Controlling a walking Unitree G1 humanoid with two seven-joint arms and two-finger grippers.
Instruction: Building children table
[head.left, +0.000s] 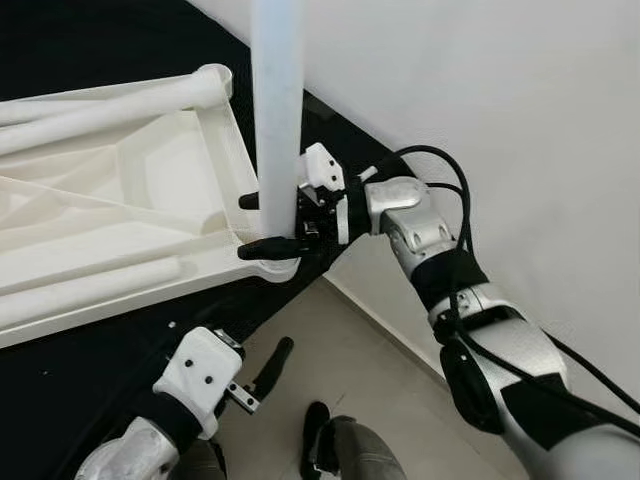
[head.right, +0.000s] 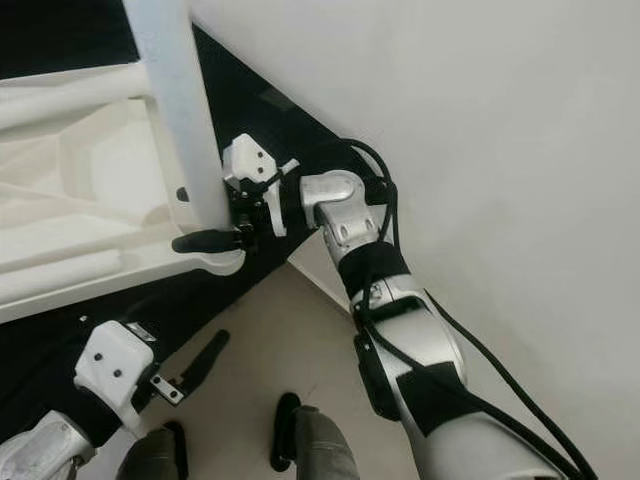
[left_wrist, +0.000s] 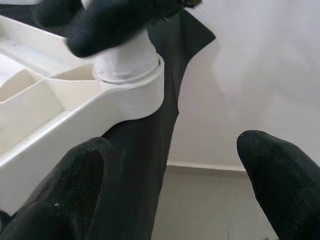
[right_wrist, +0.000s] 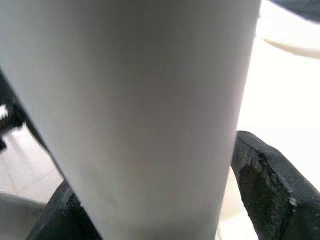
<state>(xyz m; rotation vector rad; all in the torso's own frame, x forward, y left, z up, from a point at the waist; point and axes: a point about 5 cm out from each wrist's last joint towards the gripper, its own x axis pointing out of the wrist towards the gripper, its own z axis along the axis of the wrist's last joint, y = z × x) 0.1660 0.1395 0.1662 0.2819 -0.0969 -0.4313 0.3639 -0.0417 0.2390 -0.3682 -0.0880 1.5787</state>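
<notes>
A: Where's the table?
B: White tabletop (head.left: 215, 140) lies upside down on a black mat (head.left: 60, 370), by the wall (head.left: 480, 90). One leg (head.left: 278, 110) stands upright in the near corner socket (left_wrist: 135, 92).
A: Right gripper?
B: Right gripper (head.left: 268, 226) is clamped around that leg just above the socket, one finger each side.
A: Left?
B: Left gripper (head.left: 262, 375) hovers just above table height by the table's edge, fingers spread, holding nothing.
A: Progress?
B: Partway, I'd say. One leg is in, though I can't tell if it's fully seated. Other legs (head.left: 110, 105) lie loose on the underside, so they look left to fit, then flip it upright.
</notes>
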